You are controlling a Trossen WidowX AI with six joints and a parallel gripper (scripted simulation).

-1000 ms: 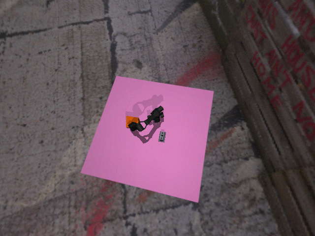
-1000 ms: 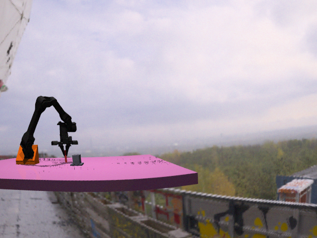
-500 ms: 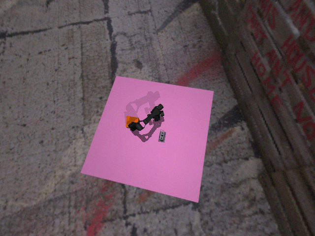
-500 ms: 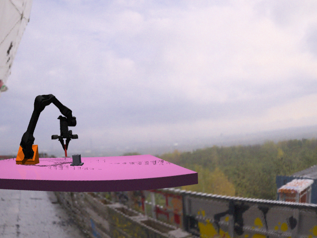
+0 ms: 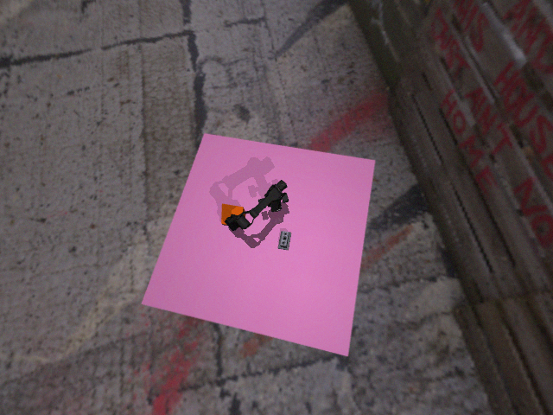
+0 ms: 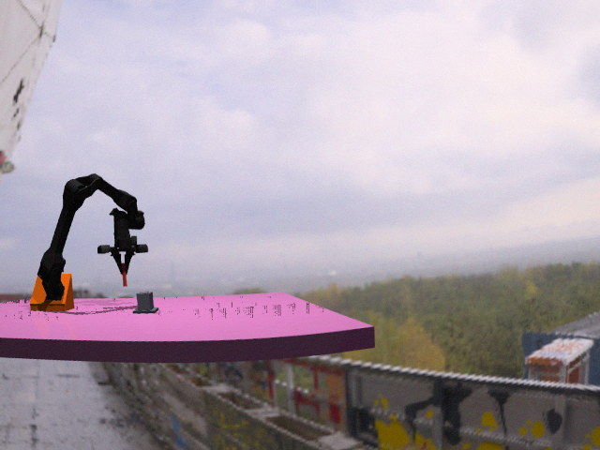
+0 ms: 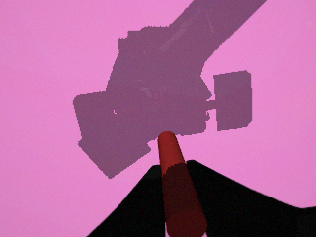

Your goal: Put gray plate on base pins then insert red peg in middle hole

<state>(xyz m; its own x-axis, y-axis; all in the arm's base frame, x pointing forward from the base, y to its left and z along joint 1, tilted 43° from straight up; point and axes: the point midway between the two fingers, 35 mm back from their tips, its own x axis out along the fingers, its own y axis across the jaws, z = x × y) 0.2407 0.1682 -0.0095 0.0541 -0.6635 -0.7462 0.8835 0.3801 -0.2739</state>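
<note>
Peg is clamped between the fingertips of the tool, held near upright and lifted above the pink tabletop. Plate is seen with base as one gray block, near the peg but apart from it; the seam between them can't be made out. Middle hole isn't filled by the peg. Arm is bent over from the orange mount, tool pointed down. Shadows are cast on the tabletop.

Open air between raised red peg and pink tabletop.
</note>
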